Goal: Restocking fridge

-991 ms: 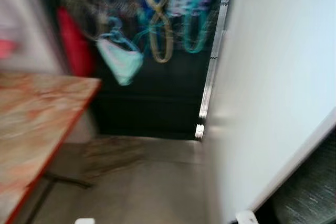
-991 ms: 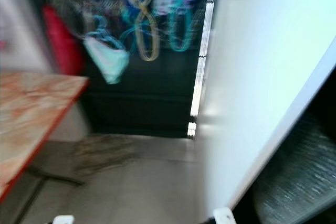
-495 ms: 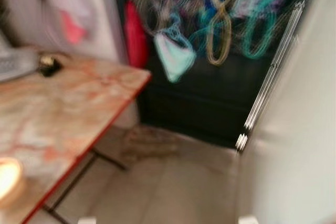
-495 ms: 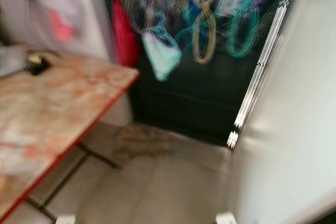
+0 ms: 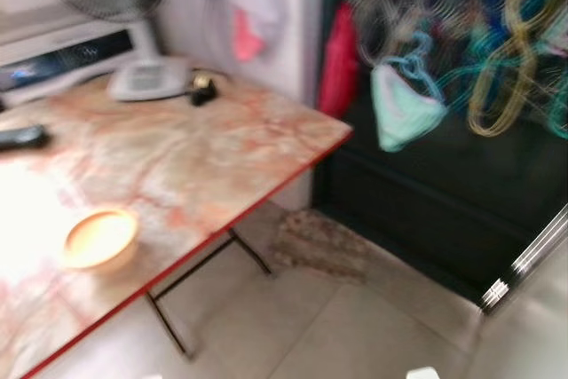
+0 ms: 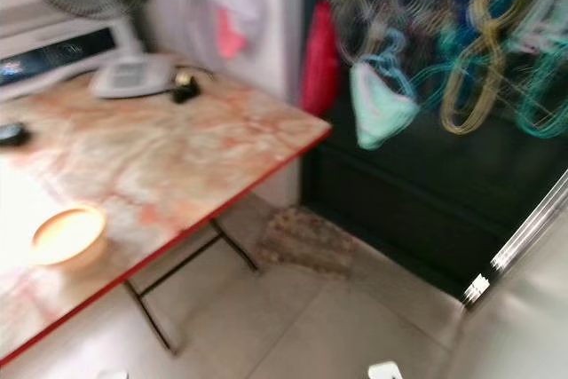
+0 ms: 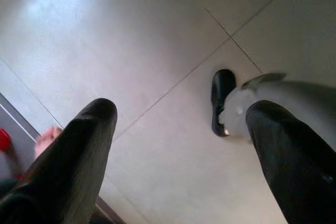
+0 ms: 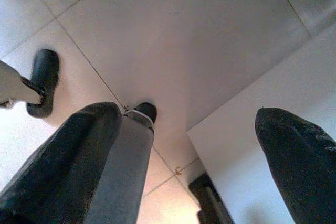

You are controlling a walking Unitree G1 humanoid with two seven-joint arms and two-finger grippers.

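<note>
I'm in transit here, not handling anything, so I read this as the walk-and-search part of restocking. The head view is smeared, as it would be on the move. A marble-patterned folding table with a red edge fills the 9 o'clock side. On it sit an orange bowl toward 8 o'clock, a small dark object near the far edge that I can't identify, and a grey flat device just beside it. At 1 to 2 o'clock, coloured loops and a pale green pouch hang against a dark opening, too blurred to name better. A doormat lies on the tiled floor at 6 o'clock.

No fridge and no stock that I can recognise appear in these pictures; a pale panel cut off at 4 o'clock could be anything.

Both arms hang down. The left gripper has its fingers spread wide with nothing between them, floor and the robot's foot beyond. The right gripper is likewise spread and empty above the tiles.

Next I'd steady the head, find the groceries, probably near the table, then approach squarely.
</note>
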